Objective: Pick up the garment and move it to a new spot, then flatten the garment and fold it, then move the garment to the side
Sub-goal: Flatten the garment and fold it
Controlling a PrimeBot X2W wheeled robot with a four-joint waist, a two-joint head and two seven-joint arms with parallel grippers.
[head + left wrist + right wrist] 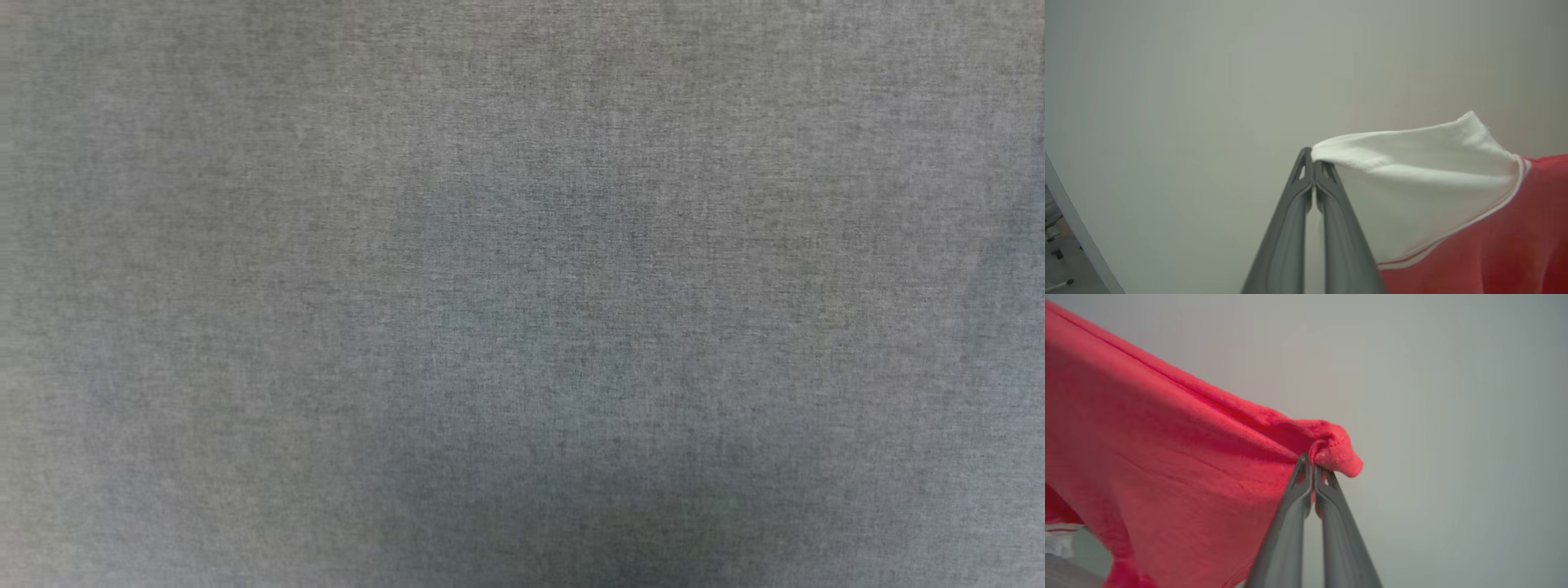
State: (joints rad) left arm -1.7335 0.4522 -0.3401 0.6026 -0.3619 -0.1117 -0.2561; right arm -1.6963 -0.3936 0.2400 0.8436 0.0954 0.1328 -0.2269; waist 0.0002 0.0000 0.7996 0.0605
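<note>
Head view is showing a grey woven cloth surface, slightly blurred, with a darker shadow pooling at its bottom edge around the middle. Left wrist view is looking at a plain pale backdrop, and the right wrist view is looking at the same kind of blank pale background.

The garment is hanging in the air, stretched between the two grippers. In the right wrist view its red body is sloping down from the upper left corner to the fingertips and draping below them toward the bottom edge. In the left wrist view the white sleeve is spreading out to the right of the fingers, with red fabric sitting below it in the lower right corner. Red-and-white striped trim is running along the seam between sleeve and body.

The left gripper is pinching the sleeve's edge, fingers pressing together on the cloth. The right gripper is clamping a red hem corner — jaws together, a small stitched fold poking past the tips to the right.

A grey slanted strip is crossing the lower left corner of the left wrist view — blurred floor clutter beyond it, too small to tell.
</note>
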